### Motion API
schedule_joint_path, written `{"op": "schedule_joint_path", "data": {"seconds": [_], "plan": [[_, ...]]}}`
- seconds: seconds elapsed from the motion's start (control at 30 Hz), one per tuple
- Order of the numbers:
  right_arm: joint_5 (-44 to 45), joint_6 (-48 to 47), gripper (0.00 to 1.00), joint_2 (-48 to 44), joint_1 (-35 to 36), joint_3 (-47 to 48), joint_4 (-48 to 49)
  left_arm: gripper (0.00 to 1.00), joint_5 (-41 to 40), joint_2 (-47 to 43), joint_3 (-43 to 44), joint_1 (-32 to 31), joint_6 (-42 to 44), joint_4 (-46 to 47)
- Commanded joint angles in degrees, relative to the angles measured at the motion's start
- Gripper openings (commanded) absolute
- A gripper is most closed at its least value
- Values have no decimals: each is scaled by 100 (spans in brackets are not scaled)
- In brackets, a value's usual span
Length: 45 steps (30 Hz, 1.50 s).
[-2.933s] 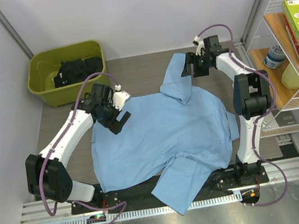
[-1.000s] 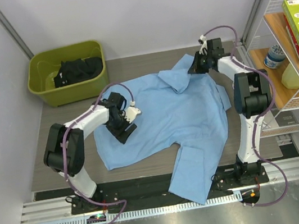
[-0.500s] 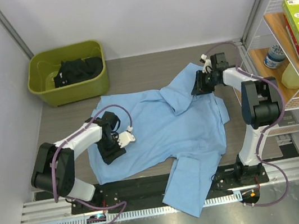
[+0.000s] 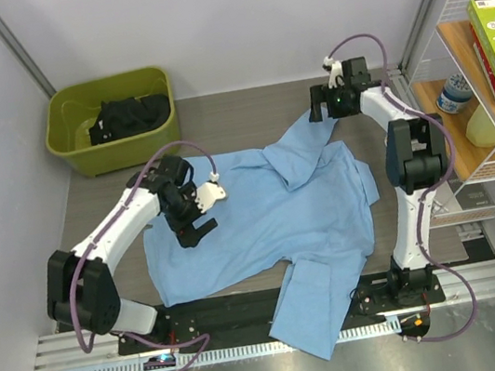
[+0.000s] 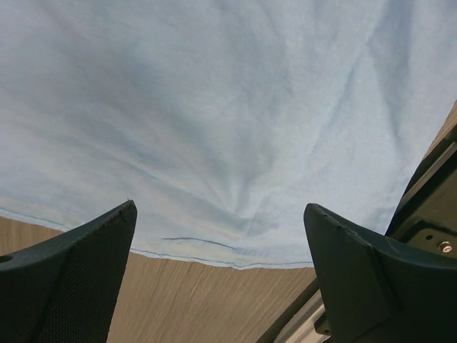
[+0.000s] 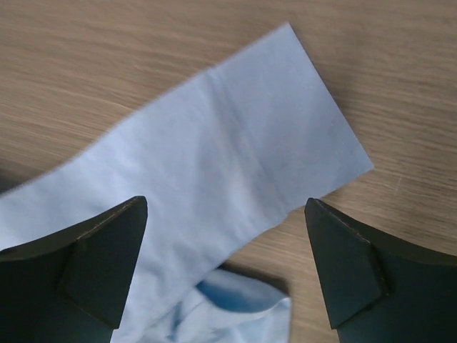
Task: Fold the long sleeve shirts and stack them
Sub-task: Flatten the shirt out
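- Both arms sit over the shirt — left jaws and right jaws spread, empty.
- Shirt (image 4: 261,211) sleeve (image 4: 310,312) overhanging the counter (image 4: 237,117) edge may drag it crooked.

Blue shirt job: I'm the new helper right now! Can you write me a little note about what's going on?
Left gripper: open, over the shirt's left side, holding nothing.
Right gripper: open, above the sleeve end at the far side, holding nothing.
Light blue shirt: spread on the table, one part hanging over the near edge.
Done: shirt laid out, no neat fold showing.
Left: fold it, then stack.
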Motion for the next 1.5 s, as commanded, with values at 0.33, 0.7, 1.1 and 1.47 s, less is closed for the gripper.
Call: {"op": "schedule_joint_path", "data": {"seconds": [0.33,0.7,1.1,1.47], "plan": [[1205,-1944,4,940,538,887,-612,100,78,-177,440,22,-414,426],[1169,-1294,1,123,512,2886,797,99,165,25,405,48,-836,883],[1301,-1766,1,930,757,3304,3948,99,78,105,255,66,-1240,1191],[3076,-4773,1,2486,2074,4371,5669,99,-81,210,212,66,-1495,1270]]}}
